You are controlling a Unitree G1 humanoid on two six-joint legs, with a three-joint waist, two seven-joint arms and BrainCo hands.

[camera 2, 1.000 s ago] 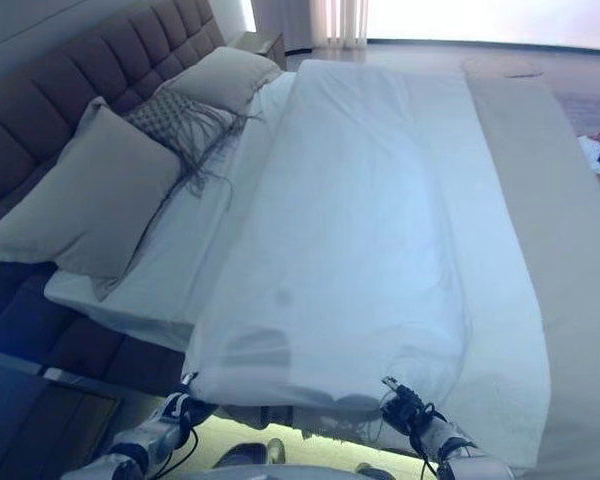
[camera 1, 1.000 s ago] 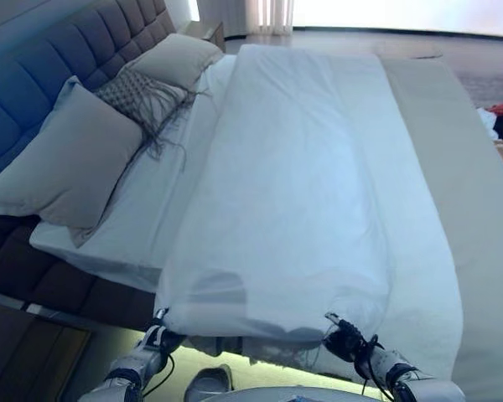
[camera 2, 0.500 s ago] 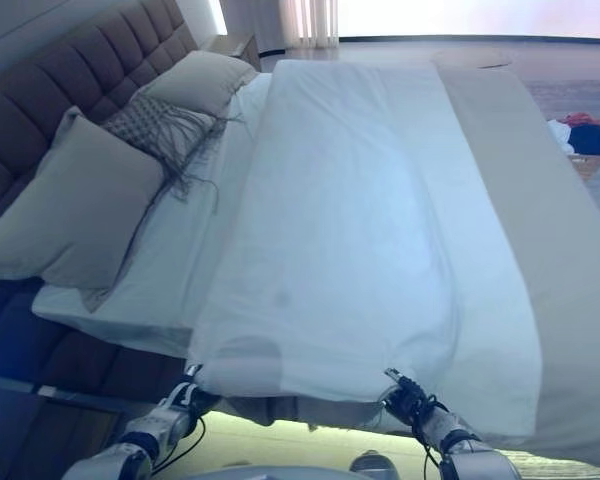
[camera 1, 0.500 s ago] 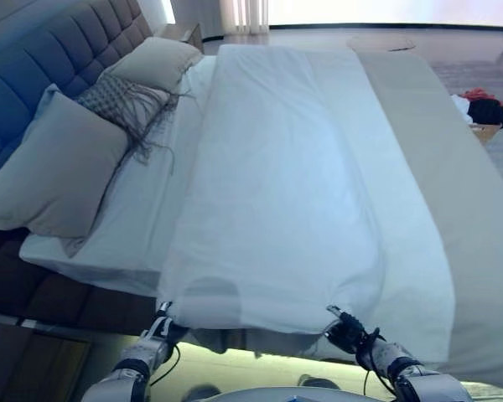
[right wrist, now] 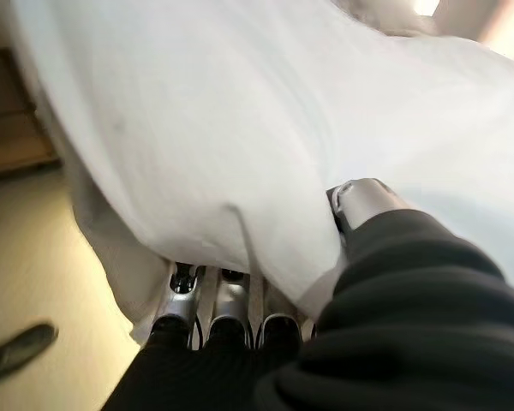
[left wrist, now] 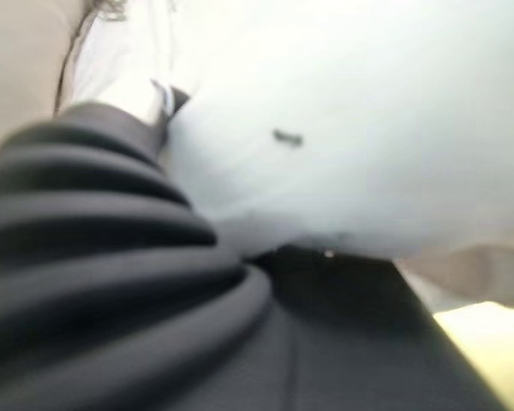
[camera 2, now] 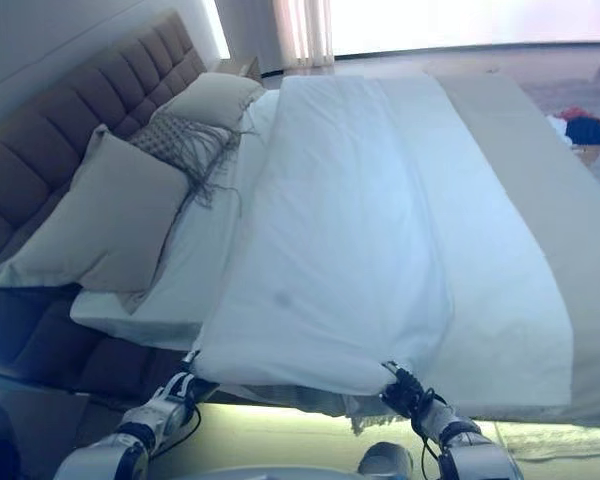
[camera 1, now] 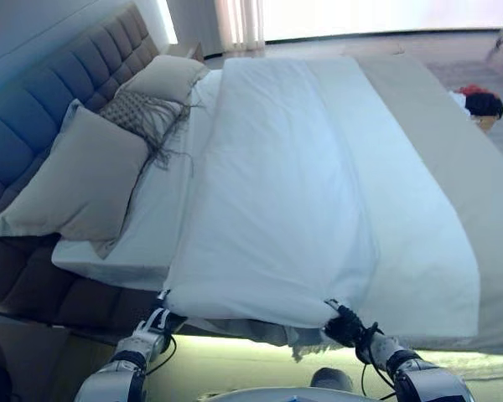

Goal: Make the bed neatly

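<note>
Your right hand is clenched on the near edge of the white duvet; in its wrist view the fingers run under the cloth and the thumb sits on top, pinching it. Your left hand is at the duvet's other near corner, just under the edge. Its wrist view shows the thumb against the cloth, but the fingers are hidden, so you cannot tell if it is grasping.

Out from both hands the duvet lies along the bed, folded over into a long strip down the middle, the near edge hanging off the bed side between your hands. Beyond the right hand, the duvet's lower layer lies flat, then a beige band along the foot of the bed.

Beyond the left hand: bare white sheet, then a big beige pillow against the tufted headboard. Farther along, a fringed grey cushion and a second beige pillow. Far past the right hand, clothes on the floor.
</note>
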